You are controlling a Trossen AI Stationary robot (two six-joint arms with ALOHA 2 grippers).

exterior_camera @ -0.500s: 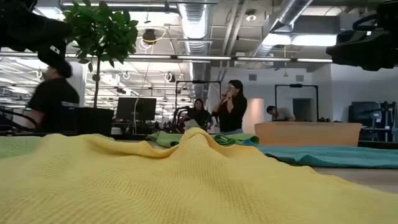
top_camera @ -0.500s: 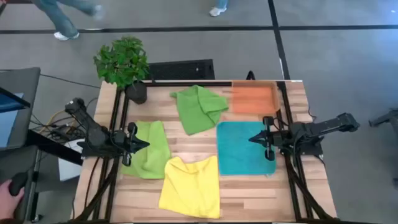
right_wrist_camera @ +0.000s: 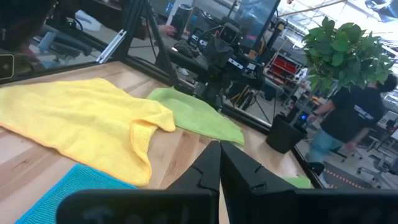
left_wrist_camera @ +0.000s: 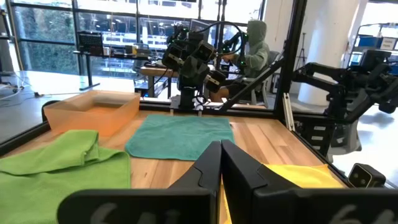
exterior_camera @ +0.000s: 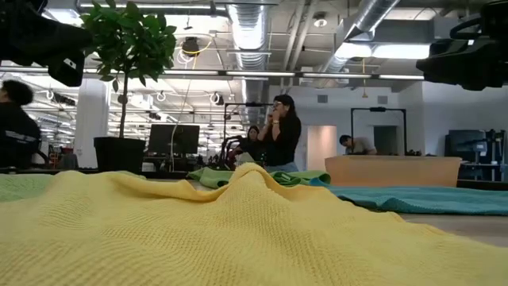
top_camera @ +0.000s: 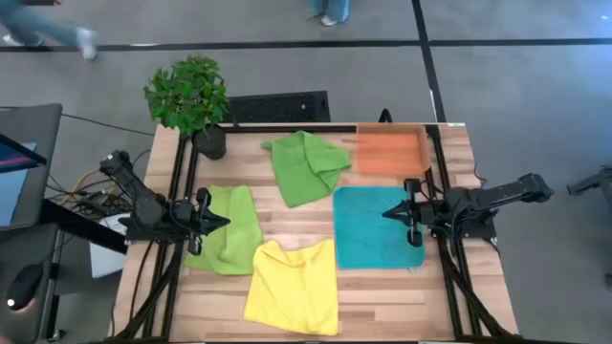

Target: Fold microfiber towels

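Left hand [top_camera: 222, 222] level at centre-left of the high view, fingers pressed together, empty, over a lime towel [top_camera: 229, 227]. Right hand [top_camera: 389, 213] at centre-right, fingers together, empty, over the teal towel [top_camera: 368, 229]. Yellow towel [top_camera: 292, 287] bottom centre of the surface [top_camera: 382, 301], second green towel [top_camera: 306, 164] top centre. No legible writing.

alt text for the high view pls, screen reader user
Four towels lie unfolded on a wooden table: two green towels, a teal towel and a yellow towel. Left gripper and right gripper hover at opposite edges, jaws shut, empty.
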